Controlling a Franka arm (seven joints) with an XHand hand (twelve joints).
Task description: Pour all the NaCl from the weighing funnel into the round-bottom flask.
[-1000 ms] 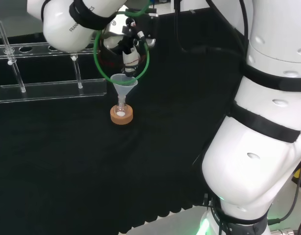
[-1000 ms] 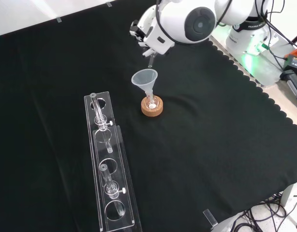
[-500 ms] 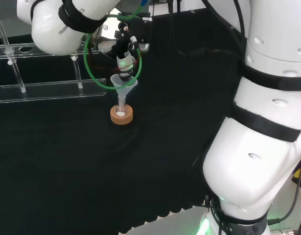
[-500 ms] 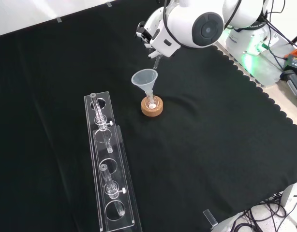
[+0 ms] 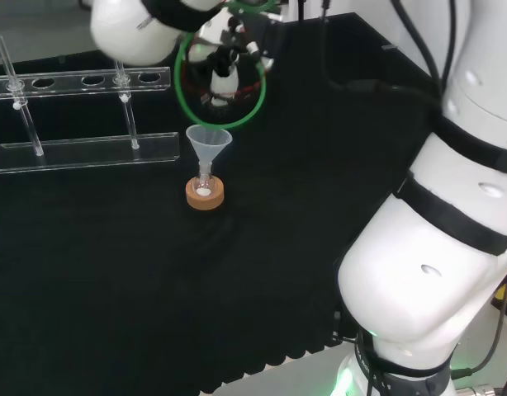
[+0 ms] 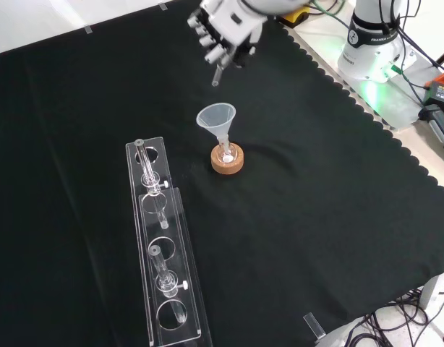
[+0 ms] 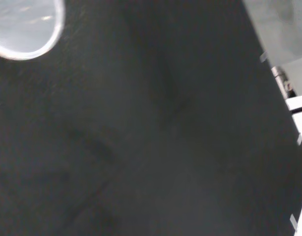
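Observation:
A clear plastic funnel (image 5: 208, 142) (image 6: 216, 118) stands in the neck of a small round-bottom flask (image 5: 205, 188) (image 6: 225, 154). The flask sits on a cork ring (image 5: 206, 198) (image 6: 228, 165), and a little white powder shows at its bottom. The hand (image 5: 224, 73) (image 6: 225, 30) hangs above and behind the funnel, apart from it, with its fingers curled round the clear weighing funnel (image 6: 217, 74). The weighing funnel's thin stem points down out of the fingers. In the wrist view a blurred pale round rim (image 7: 22, 28) lies over black cloth.
A clear plastic rack (image 5: 80, 150) (image 6: 163, 253) with thin glass tubes stands at the left of both the head view and the front view. A green cable loop (image 5: 186, 109) hangs around the hand. The cloth's scalloped edge (image 6: 395, 148) runs along the right in the front view.
The hand has lifted away from the funnel's mouth with the weighing funnel still in it, rising in the front view and shifting up in the head view. Funnel, flask and rack have not moved.

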